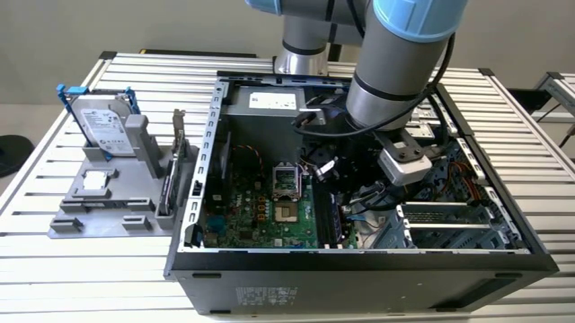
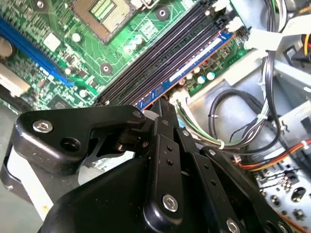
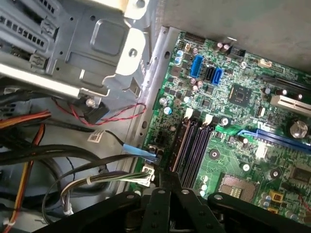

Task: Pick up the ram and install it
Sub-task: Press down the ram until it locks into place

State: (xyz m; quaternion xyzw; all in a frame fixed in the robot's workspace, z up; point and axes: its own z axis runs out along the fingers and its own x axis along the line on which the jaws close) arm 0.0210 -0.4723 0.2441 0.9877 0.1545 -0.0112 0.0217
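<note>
The ram, a long blue stick, stands on edge in the memory slot nearest the motherboard's edge, beside several empty black slots. A thin copper-coloured strip shows along its lower edge. My gripper is inside the open computer case, over one end of the ram. Its black fingers are drawn together, with their tips on or just above that end. In the first wrist view the gripper points at the end of the slots. In the exterior view the arm reaches down into the case.
Cable bundles and a white connector lie close beside the gripper. The empty CPU socket sits mid-board. Outside the case, on the exterior view's left, a grey rack holds a silver hard drive and an upright card.
</note>
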